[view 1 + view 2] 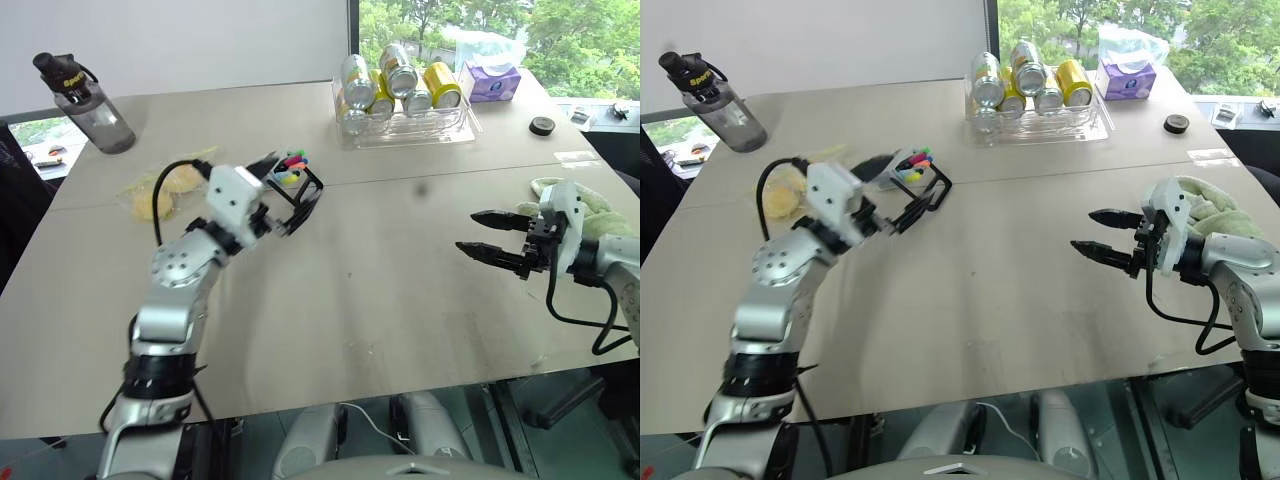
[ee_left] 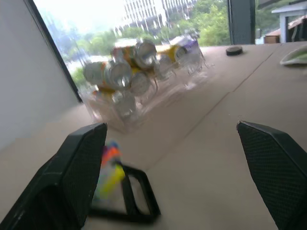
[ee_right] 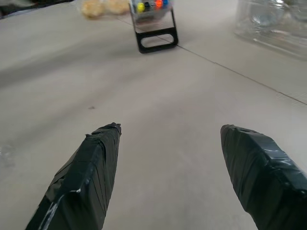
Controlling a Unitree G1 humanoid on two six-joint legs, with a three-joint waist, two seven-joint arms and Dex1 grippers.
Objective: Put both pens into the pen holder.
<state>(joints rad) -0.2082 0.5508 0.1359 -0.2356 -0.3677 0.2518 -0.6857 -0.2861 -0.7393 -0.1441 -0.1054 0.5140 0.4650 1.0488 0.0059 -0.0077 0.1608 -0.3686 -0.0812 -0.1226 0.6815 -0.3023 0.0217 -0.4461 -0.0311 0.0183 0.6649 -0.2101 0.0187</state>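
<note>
The pen holder (image 1: 290, 178) lies tipped on its side on the table (image 1: 400, 290), with bright tips poking out of it. The left gripper (image 1: 300, 212) is just beside it, fingers wide apart and empty. The right gripper (image 1: 485, 235) hangs well apart, fingers open, holding nothing.

**Almost no readable lettering**

The dark water bottle (image 1: 85, 103) at the desk's far left corner carries a small yellowish mark on its cap strap, possibly a brand word, too small to read. The purple tissue box (image 1: 493, 82) near the far right edge shows a pale pattern with no legible wording. The cans (image 1: 1025, 78) in the clear tray (image 1: 1040, 128) at the far edge show silver and yellow sides, with no print that can be made out.
</note>
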